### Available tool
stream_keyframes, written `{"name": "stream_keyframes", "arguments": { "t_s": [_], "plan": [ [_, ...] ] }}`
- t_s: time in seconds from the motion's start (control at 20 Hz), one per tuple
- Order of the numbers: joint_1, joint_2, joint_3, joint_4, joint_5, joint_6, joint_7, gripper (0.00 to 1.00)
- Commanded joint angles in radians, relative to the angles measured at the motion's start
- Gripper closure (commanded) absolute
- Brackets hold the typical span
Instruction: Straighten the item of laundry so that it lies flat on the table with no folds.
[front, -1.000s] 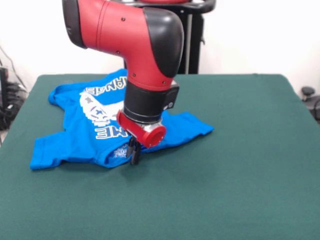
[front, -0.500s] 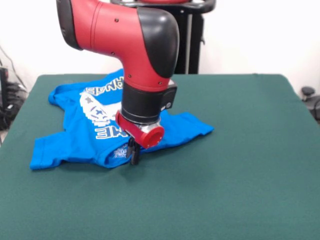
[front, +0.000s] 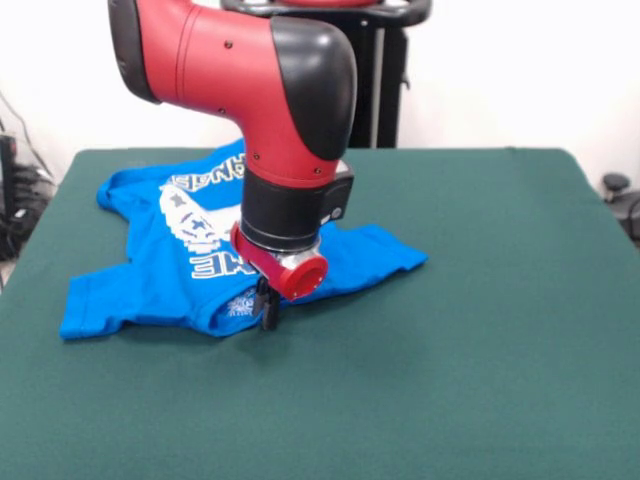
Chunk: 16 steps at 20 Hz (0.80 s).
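Observation:
The item of laundry (front: 150, 270), a bright blue T-shirt with white print, lies spread out, slightly wrinkled, on the left half of the dark green table (front: 450, 330). Its neck opening faces the near side, showing a pale print beside the gripper. One sleeve points right and another reaches the near left. My gripper (front: 266, 314) points down at the shirt's near edge. Its dark fingers are pressed together at table level, at the collar's edge. The red and black arm hides the middle of the shirt.
The robot's black pedestal (front: 385, 75) stands behind the table's far edge. Bare green cloth stretches to the right of and in front of the shirt. Cables and dark gear show past the left and right table edges.
The arm has shifted slightly to the left, with the gripper staying at the shirt's near edge. The shirt has not visibly moved.

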Motion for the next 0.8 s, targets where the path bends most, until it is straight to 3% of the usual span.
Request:
{"name": "stream_keyframes", "arguments": {
  "t_s": [0.05,0.8],
  "plan": [
    [0.032,0.065,0.069,-0.101,0.046,0.028,0.073,1.0],
    [0.037,-0.034,0.066,-0.09,0.037,0.118,0.048,1.0]
  ]
}}
